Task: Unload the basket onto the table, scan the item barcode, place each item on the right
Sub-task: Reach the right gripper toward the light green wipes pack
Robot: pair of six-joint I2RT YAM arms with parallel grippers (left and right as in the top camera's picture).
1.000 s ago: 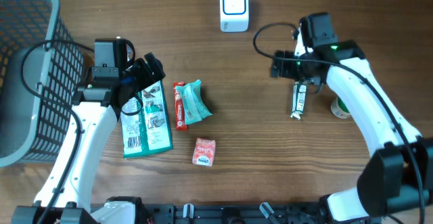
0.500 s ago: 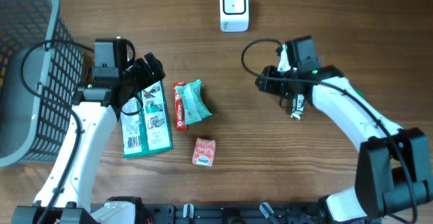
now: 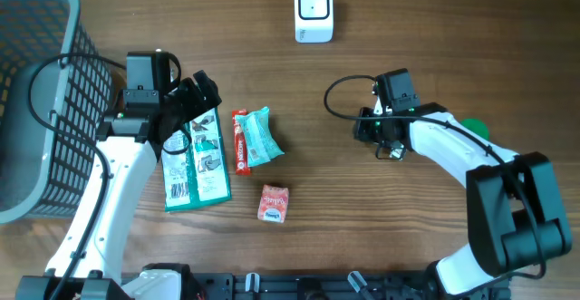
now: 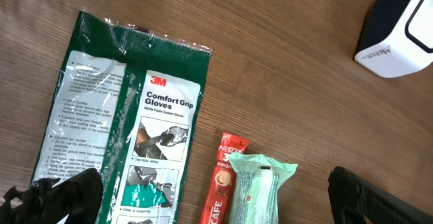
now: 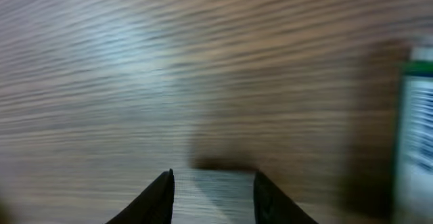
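Swinging inward from its earlier reach, the right arm [image 3: 453, 146] now crouches over the small dark-and-white sachet [image 3: 397, 152], which lies on the wooden table [image 3: 362, 237] below and to the right of the white box-shaped barcode scanner [image 3: 314, 10]. The right fingers [image 5: 161, 193] have drawn narrow, but blur hides whether they grip the sachet. The left fingers [image 4: 61, 190] gape wide, holding nothing, above the green plastic glove packet [image 4: 135, 116] below-left of the scanner. Pickup appears under way; lifting, presenting and scanning seemingly remain.
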